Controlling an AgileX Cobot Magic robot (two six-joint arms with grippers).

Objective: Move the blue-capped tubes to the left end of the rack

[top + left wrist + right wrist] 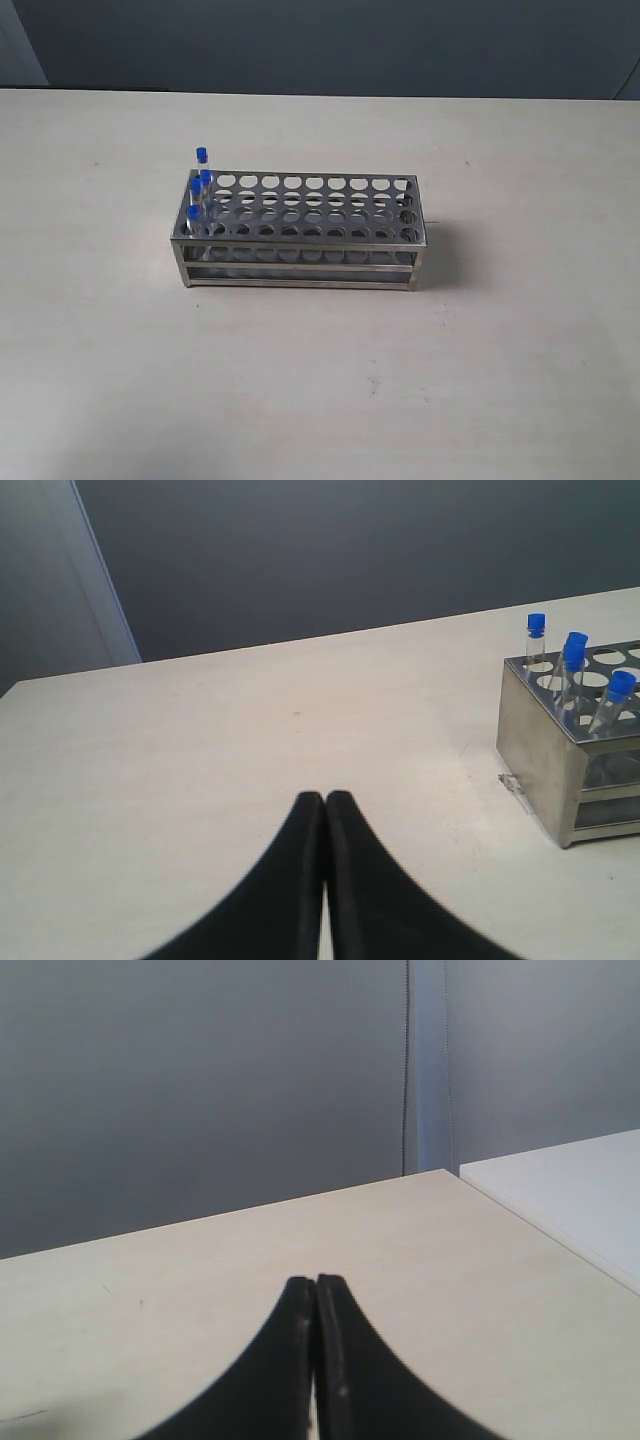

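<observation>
Centrally on the table [320, 400], the rack [300, 240] holds the blue-capped tubes [199, 190] leaning at its left end, while the left gripper [325, 798] and right gripper [315, 1282], jaws together and empty, sit clear of it; a careless pass might knock a tilted tube.

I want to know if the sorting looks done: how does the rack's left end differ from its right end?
On the rack, the left end holds four blue-capped tubes; the right end has only empty holes. A dark shadow lies on the table beside the right end; none is plain beside the left end. Both ends share the same shiny steel frame, round holes and horizontal bars.
</observation>
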